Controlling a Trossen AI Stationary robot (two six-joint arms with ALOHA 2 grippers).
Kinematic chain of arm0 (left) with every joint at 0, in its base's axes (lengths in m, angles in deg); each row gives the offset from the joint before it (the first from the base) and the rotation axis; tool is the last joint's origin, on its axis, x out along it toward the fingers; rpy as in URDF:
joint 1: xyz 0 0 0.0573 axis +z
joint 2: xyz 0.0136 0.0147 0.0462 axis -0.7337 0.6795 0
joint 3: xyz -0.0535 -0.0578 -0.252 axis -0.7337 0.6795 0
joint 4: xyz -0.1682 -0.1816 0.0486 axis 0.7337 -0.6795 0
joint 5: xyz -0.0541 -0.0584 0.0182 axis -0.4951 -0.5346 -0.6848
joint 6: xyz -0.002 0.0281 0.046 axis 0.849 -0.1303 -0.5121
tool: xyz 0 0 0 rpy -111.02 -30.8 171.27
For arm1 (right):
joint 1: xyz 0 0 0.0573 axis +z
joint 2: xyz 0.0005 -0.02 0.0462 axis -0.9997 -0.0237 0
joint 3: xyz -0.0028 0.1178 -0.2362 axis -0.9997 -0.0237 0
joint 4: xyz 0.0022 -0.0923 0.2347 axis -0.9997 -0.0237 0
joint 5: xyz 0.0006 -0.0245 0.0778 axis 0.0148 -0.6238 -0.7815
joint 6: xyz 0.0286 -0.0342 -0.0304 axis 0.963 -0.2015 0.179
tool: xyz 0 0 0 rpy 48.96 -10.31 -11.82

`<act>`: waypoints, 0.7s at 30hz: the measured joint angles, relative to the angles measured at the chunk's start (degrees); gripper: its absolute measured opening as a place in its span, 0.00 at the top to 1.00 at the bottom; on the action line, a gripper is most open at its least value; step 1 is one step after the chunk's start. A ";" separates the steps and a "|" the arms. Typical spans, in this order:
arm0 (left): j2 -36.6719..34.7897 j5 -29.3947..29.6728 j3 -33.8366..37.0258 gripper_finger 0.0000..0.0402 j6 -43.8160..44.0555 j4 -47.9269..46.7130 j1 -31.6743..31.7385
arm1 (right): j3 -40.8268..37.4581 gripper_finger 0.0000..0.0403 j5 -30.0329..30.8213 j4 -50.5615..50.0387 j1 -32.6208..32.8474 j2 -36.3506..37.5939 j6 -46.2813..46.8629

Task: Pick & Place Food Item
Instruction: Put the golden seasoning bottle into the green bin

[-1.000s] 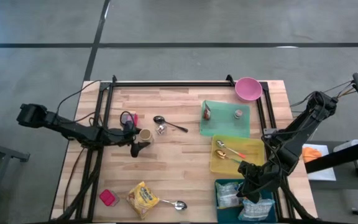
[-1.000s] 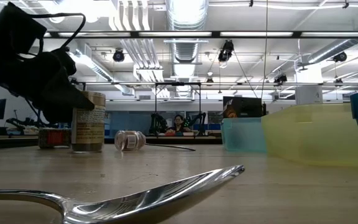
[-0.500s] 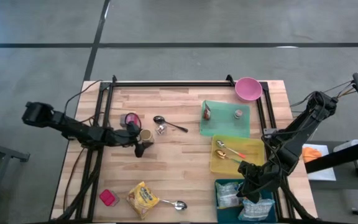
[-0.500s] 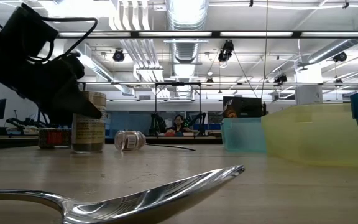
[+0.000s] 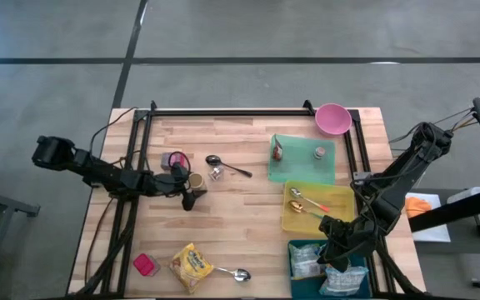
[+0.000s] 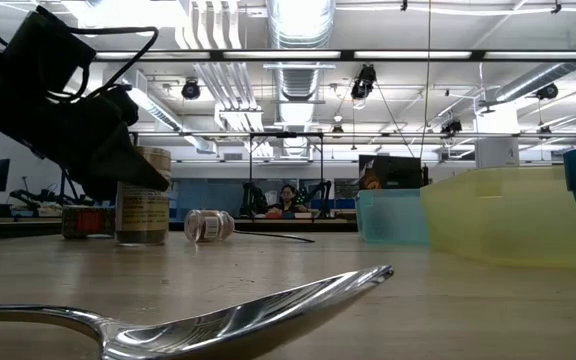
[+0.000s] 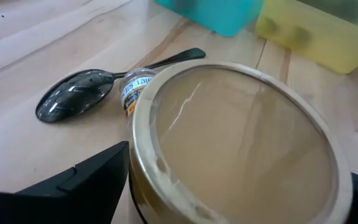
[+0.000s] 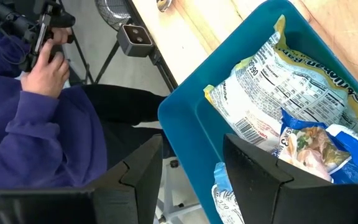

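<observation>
A small can (image 5: pixel 195 181) with a tan lid stands upright on the wooden table, left of the middle. My left gripper (image 5: pixel 190 185) reaches it from the table's left, slanting down. It is open, with one finger (image 7: pixel 86 180) on each side of the can's top (image 7: pixel 229 143). Whether a finger touches the can, I cannot tell. In the low view the gripper (image 6: pixel 118 160) covers the can's upper left (image 6: pixel 144 200). My right gripper (image 8: pixel 191 171) hangs open over the blue bin (image 5: pixel 297 250) at the near right, which holds food packets (image 8: pixel 291 68).
A spoon (image 5: pixel 226 165) and a small jar on its side (image 5: pixel 216 173) lie just right of the can. A pink-lidded tin (image 5: pixel 173 160) stands behind it. A yellow snack bag (image 5: pixel 191 265), a pink cup (image 5: pixel 145 265), a green tray (image 5: pixel 302 167), a yellow bin (image 5: pixel 340 218) and a pink bowl (image 5: pixel 332 118) are farther off.
My left gripper has edged toward the table's right edge and down a little, so that its open fingers have come alongside the can. The can has stayed in place.
</observation>
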 joint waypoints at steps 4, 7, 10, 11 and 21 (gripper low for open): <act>-0.01 0.01 0.00 0.16 -0.15 -0.07 0.00 | 0.00 0.59 0.01 0.01 0.00 -0.02 0.00; -0.07 0.05 0.00 0.26 -0.20 -0.02 0.00 | 0.00 0.59 0.02 0.00 0.02 0.00 0.00; -0.07 0.09 -0.04 0.29 -0.20 0.22 0.04 | 0.00 0.59 0.02 0.02 0.00 -0.01 0.00; -0.07 0.07 -0.04 0.29 -0.17 0.21 0.04 | 0.00 0.59 0.00 0.02 0.00 -0.01 0.00; -0.11 -4.20 -0.64 0.29 1.80 0.24 0.04 | 0.00 0.59 0.00 0.02 0.00 -0.02 0.00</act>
